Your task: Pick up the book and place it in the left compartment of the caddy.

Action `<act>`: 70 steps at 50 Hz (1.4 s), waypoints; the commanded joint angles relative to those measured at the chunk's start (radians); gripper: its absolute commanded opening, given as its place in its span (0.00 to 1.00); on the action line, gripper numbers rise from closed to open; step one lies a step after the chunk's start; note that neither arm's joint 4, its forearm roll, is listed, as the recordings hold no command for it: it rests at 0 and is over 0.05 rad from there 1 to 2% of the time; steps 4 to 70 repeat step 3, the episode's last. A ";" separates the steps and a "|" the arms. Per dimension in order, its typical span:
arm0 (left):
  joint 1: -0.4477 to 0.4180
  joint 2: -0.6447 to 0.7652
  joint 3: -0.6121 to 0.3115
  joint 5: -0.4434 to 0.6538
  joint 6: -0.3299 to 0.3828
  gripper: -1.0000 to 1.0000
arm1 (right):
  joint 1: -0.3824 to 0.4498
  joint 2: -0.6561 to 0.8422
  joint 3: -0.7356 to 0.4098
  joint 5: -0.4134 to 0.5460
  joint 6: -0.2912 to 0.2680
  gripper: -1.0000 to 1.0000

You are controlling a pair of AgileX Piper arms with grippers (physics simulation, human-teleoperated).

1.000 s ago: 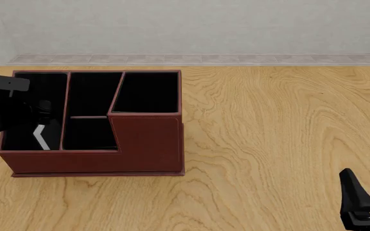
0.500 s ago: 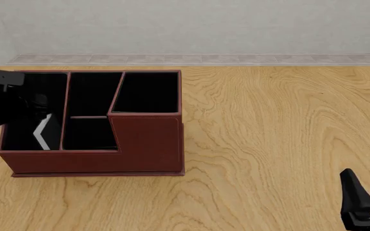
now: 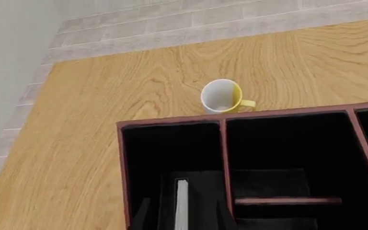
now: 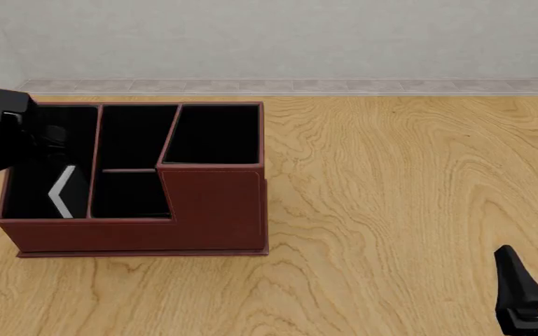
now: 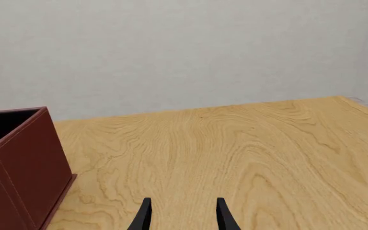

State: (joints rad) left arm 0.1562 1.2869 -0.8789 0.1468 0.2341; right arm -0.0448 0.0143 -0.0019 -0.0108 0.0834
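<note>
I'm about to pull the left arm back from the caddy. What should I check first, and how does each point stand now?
1. Book inside the left compartment: ok.
2. Left tool open, fingers apart from the book: ok.
3. Book lying flat: not ok, it stands on edge.
4. Caddy upright on the table: ok.
5. Yellow mug behind the caddy, outside the retreat path: cannot tell.
6. Right tool away from the caddy: ok.

caddy (image 4: 213,210) reddish-brown, black inside | book (image 4: 61,190) black, white edge | mug (image 3: 222,96) yellow, white inside
</note>
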 commanded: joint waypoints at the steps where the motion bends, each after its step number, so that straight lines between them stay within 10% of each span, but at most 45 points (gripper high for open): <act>1: -0.004 -0.030 -0.024 0.028 0.007 1.00 | 0.000 -0.003 0.000 0.002 0.002 1.00; 70: -0.003 -0.036 -0.033 0.036 0.006 1.00 | 0.000 -0.003 0.000 0.002 0.002 1.00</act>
